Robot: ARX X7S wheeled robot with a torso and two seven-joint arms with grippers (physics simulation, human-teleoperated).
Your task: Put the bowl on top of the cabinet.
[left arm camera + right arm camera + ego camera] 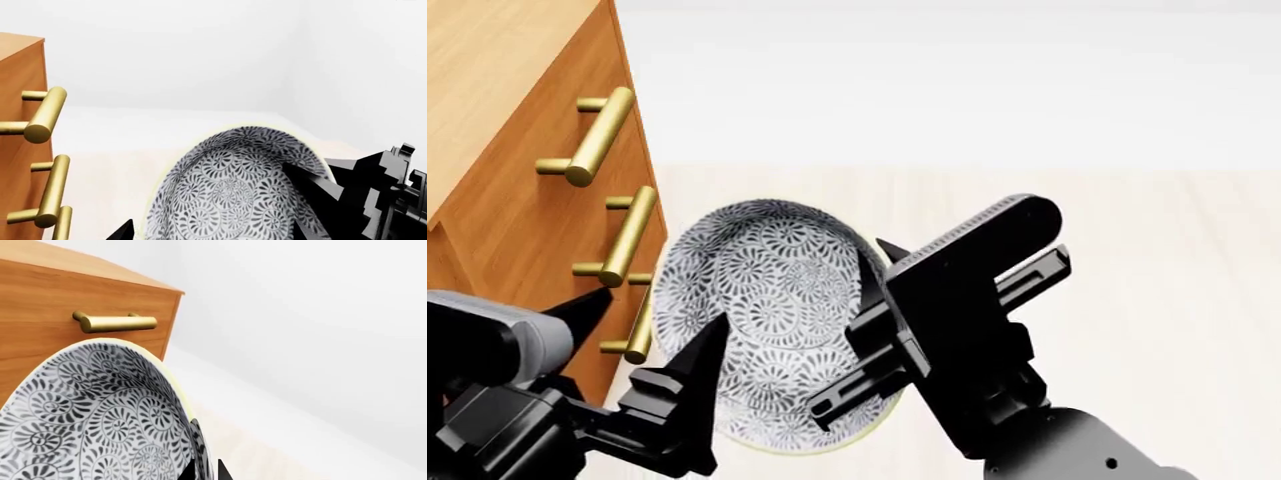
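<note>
In front of the cabinet: we see the bowl point(777, 320) tipped up on its side, its open face turned toward us, between our two grippers.
Left gripper point(654, 345): its jaws are spread wide. One black finger point(701, 385) lies across the bowl's near edge. We cannot tell if it squeezes the bowl.
Right gripper point(874, 320): its jaws sit close together over the bowl's rim, and it looks like they pinch the rim.
Bowl look: it is deep, round and white, with dark grey-blue flower swirls all over and a pale edge.
Bowl place: it is just beside the cabinet point(507, 150) front, near the lower handles point(627, 238), below the light wood top.
Count: we see one bowl, one cabinet, three brass handles, two grippers.
</note>
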